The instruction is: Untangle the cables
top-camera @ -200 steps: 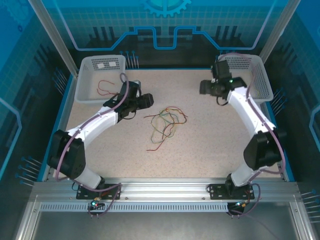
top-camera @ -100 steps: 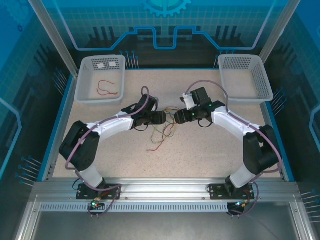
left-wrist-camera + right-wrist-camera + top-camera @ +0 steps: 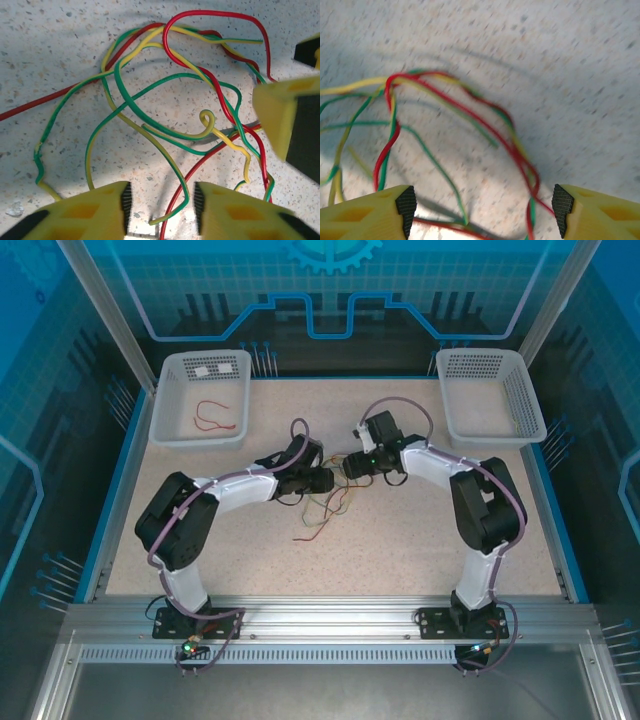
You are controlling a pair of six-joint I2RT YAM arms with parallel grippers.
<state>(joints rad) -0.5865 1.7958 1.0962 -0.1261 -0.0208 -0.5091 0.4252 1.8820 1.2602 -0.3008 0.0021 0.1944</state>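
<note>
Under the left hand and right hand, both released, the cables.

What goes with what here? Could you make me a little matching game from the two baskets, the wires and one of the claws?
Things:
1. left basket
2. right basket
3. cables
4. right gripper

Places and states:
a. jaws open above the cables
b. tangled in the middle of the table
c. holds one red wire
d. far right corner of the table

Pairs: 1-c, 2-d, 3-b, 4-a.
</note>
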